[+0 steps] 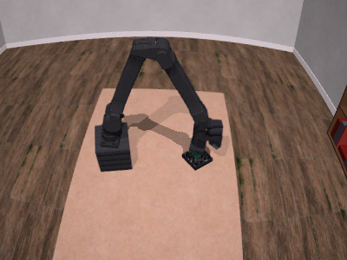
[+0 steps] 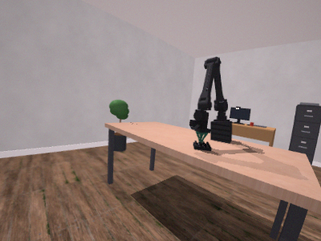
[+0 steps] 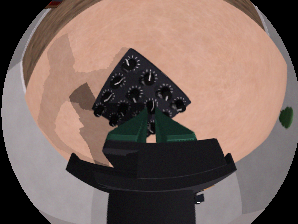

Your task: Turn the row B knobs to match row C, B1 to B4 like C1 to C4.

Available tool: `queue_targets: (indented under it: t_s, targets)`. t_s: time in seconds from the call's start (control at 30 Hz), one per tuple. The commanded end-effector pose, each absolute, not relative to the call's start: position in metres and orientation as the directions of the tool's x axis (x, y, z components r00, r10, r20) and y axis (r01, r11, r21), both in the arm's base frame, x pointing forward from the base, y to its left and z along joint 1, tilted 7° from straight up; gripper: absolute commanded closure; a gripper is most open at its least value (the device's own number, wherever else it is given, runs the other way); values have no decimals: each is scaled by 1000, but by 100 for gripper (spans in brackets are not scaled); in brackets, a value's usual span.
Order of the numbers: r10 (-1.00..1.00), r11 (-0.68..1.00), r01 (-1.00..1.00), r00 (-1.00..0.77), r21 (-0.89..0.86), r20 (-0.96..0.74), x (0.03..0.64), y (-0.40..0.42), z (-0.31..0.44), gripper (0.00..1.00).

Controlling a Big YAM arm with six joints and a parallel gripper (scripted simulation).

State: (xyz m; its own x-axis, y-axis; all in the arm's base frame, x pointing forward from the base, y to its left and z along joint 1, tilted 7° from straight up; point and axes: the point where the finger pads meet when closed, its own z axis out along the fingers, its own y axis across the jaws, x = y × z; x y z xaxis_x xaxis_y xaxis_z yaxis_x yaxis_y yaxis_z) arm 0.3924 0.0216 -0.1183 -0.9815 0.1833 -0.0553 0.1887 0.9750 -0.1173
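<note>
At the wrist view's centre, the end effector (image 3: 154,124) is closed nearly shut on a knob of the knob box (image 3: 136,83), which stands on the table (image 3: 200,50).

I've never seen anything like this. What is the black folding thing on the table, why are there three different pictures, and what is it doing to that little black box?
It is a jointed robot arm bolted to a black base block on a table. One camera looks down from above, one stands across the room, and one rides on the wrist. The arm ends in a gripper with two green fingers. Below it sits the knob box, a small panel of dials. The fingers are shut on a knob in the inner part of the box; which knob is too small to tell.
</note>
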Motion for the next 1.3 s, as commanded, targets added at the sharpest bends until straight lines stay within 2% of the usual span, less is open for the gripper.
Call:
queue_targets:
  t_s: [0.0,0.43,0.97,1.27]
  targets:
    - [63,992,70,-996,-108,-65,408,23,-119,93]
    - [-264,958,-259,-964,-123,-26,408,24,-119,93]
    - [-506,855,-503,-862,-128,9,408,22,-119,93]
    - [-574,810,-572,-819,-129,21,408,20,-119,93]
